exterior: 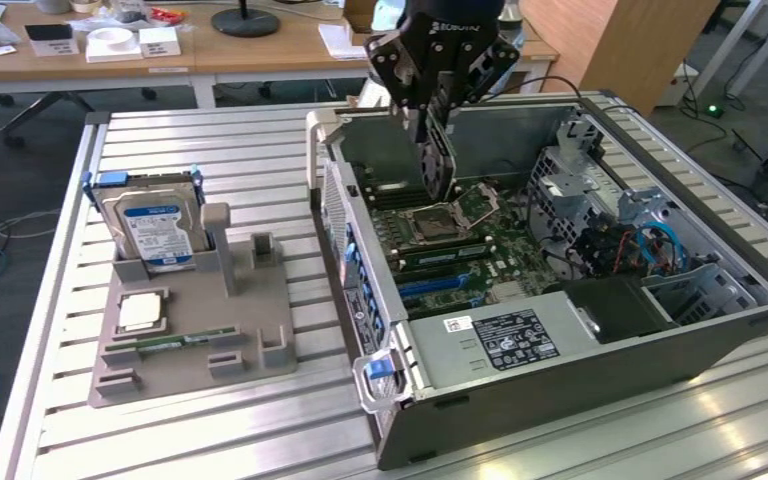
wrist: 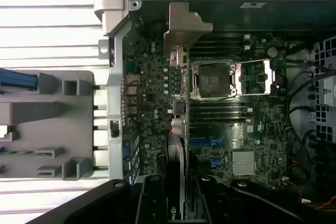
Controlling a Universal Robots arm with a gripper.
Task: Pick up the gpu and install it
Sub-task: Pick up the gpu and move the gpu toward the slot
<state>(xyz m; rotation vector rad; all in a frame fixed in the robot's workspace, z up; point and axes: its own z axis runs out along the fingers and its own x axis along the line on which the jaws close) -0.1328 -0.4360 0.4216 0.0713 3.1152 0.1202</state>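
Black jaws of mine grip the thin black gpu card (exterior: pixel 438 165) upright, edge down toward six o'clock, lined up with the green motherboard (exterior: pixel 504 262).

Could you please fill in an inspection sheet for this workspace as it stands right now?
Surface: slatted metal table, carrying an open computer case and a grey fixture.
Job's things: gpu held upright over the motherboard.
Clutter: hard drive, processor and RAM stick in the fixture.
Grippers: gripper, jaws shut on the gpu.
Cables: blue cables inside the case.
Surroundings: wooden desks behind.
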